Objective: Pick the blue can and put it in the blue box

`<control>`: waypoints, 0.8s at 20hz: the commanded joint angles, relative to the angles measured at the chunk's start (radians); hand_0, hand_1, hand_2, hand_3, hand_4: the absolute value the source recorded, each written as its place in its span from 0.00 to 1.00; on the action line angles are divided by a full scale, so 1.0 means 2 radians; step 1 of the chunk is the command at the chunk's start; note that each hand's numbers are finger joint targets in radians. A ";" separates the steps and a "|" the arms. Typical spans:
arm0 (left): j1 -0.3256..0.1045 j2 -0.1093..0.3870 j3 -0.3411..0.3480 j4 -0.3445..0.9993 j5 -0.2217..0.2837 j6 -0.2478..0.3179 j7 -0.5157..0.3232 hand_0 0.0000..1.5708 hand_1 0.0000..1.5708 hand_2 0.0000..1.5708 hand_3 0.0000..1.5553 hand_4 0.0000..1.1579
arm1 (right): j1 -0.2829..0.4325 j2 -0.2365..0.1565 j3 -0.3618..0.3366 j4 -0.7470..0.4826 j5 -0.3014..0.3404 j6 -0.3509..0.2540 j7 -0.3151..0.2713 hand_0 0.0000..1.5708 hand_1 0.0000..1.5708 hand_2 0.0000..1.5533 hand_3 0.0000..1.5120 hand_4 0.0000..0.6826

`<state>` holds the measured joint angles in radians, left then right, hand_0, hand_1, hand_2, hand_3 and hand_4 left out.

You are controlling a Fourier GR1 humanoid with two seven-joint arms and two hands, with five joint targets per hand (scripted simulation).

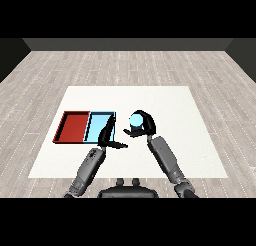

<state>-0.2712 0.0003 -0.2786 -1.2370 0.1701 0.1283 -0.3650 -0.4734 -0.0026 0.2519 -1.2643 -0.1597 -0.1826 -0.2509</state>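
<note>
The blue can (135, 121) is held upright in my right hand (145, 125), whose fingers and thumb curl round it, just right of the trays and above the table. The light blue tray (95, 127) lies left of the can, side by side with the red tray (73, 126). My left hand (107, 136) hovers at the light blue tray's near right corner with straight fingers and holds nothing; it hides part of that tray's right edge.
The white table (165, 105) stretches far to the right and behind the trays. Beyond its edges lies a grey wooden floor (45, 75).
</note>
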 commanded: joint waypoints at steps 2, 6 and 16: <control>-0.006 0.000 -0.037 0.036 0.019 0.033 -0.017 0.00 0.00 0.00 0.00 0.00 | 0.013 0.001 0.037 0.027 -0.010 -0.010 -0.049 0.90 0.90 0.93 0.93 0.97; -0.050 0.000 -0.079 0.091 0.047 0.076 -0.029 0.00 0.00 0.00 0.00 0.00 | -0.005 0.001 0.010 0.012 -0.002 0.005 -0.021 0.89 0.89 0.93 0.93 0.99; -0.087 0.000 -0.093 0.089 0.090 0.080 0.009 0.00 0.00 0.00 0.00 0.00 | 0.006 0.001 0.059 0.009 -0.016 -0.018 -0.042 0.89 0.89 0.93 0.93 0.97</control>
<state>-0.3833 0.0001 -0.4400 -1.0817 0.2963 0.2623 -0.3861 -0.5012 -0.0003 0.3387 -1.2112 -0.2070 -0.2058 -0.3243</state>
